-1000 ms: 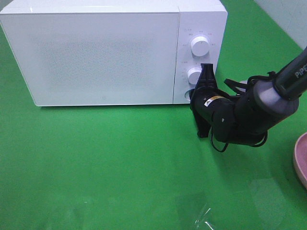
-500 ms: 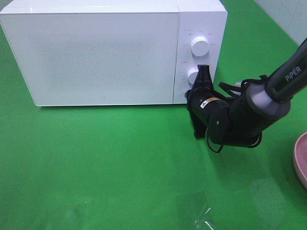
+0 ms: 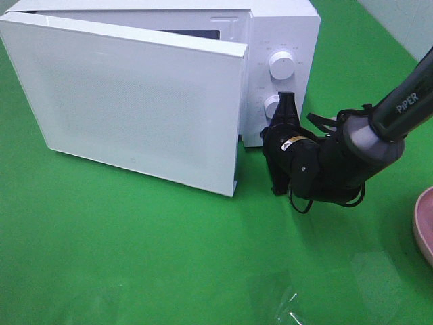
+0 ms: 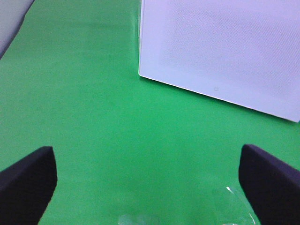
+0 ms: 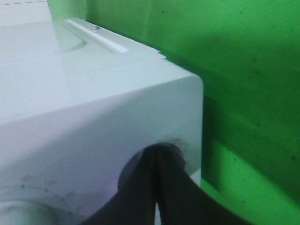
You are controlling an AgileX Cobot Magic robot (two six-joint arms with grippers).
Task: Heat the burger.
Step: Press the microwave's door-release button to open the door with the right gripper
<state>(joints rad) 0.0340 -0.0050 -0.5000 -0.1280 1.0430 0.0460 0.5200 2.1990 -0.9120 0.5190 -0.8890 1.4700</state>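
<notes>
Burger unseen; probably soft, so grip its sides gently. Right claw [image 5: 157, 154] clenched, tips touching microwave [image 3: 284, 27]; left claw [image 4: 149, 185] released, empty.

There, the left pincer [image 4: 150, 187] hung over the green surface [image 4: 84, 108], dark fingertips [image 4: 28, 180] spread wide and gripping nothing, with the white microwave door [image 4: 220, 47] slanting just ahead.

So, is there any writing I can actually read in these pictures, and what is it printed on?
"PiPER": on the dark right arm.
The print around the two dials of the microwave: too small to read.
The yellow sticker on that arm's wrist: blurred, unreadable.
The tiny mark low on the door: too small to read.
</notes>
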